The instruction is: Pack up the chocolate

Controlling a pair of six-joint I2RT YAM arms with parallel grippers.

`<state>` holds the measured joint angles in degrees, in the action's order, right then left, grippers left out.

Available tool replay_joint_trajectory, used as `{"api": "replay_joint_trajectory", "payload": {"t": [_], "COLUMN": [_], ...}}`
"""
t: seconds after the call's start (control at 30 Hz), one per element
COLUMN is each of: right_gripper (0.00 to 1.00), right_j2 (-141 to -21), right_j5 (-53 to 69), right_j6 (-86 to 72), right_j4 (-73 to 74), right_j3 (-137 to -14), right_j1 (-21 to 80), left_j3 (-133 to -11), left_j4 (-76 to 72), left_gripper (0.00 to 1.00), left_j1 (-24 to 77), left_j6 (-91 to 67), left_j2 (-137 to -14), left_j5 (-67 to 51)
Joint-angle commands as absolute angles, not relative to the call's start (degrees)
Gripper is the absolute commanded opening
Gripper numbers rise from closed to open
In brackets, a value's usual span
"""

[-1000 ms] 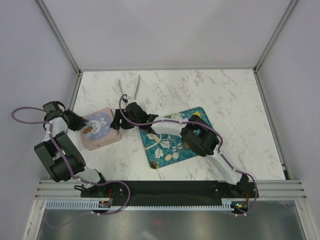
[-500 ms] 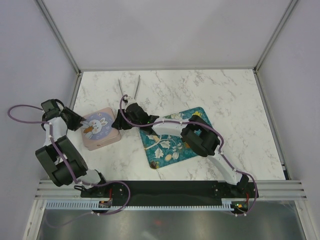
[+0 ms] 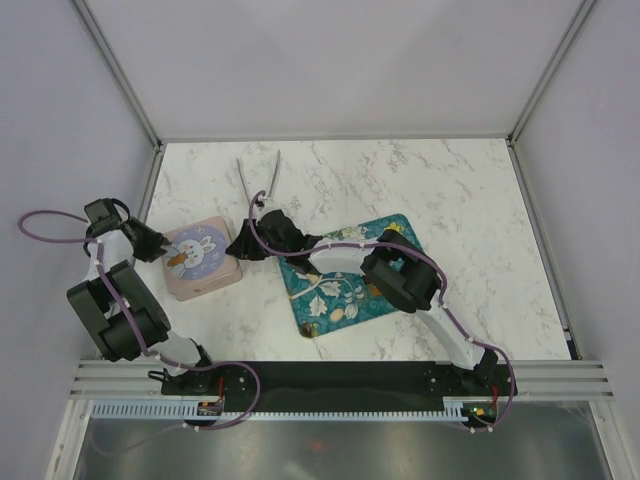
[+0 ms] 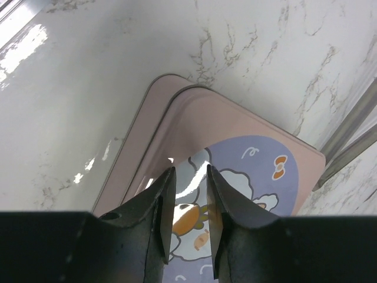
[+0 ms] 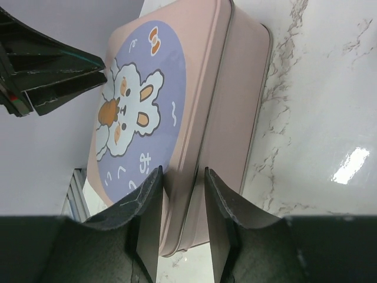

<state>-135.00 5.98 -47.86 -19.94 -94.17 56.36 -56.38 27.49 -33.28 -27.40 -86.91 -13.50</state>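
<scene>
Pink square tin with rabbit lid [image 3: 202, 259] is lidded; left fingers [image 4: 189, 194] narrow above the lid, right fingers [image 5: 182, 197] apparently nipping its edge; no chocolates show on the teal mat [image 3: 400, 232].

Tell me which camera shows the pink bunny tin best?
The right wrist view: the tin fills it, lid picture and side wall both clear. The left wrist view shows only part of the tin; the top view shows the whole tin, but small.

I can't see inside the pink tin [image 3: 201, 259] between my pincers; its lid [image 5: 141, 106] hides any chocolate.
</scene>
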Motion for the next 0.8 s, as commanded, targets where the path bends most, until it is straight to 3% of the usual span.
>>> {"api": "replay_joint_trajectory", "payload": {"t": [0.0,0.53,0.77], "right_gripper": [0.34,0.28,0.25], "right_j2": [-137.3,-139.7,-139.7], "right_j5": [9.0,3.9,4.1], "right_j6": [-50.4,-53.2,-60.9], "right_j4": [-15.9,-10.7,-18.8], "right_j3": [-89.4,-88.9,-86.3], "right_j1": [56.3,59.4,61.5], "left_j3": [-55.6,-55.1,-57.7], "left_j4": [26.5,25.8,25.2], "left_gripper": [0.35,0.33,0.33], "left_j1": [-33.3,-33.4,-31.4], "left_j6": [-26.7,-27.1,-27.4], "left_j2": [-89.5,-92.0,-92.3], "left_j5": [-14.4,-13.4,-17.8]}}
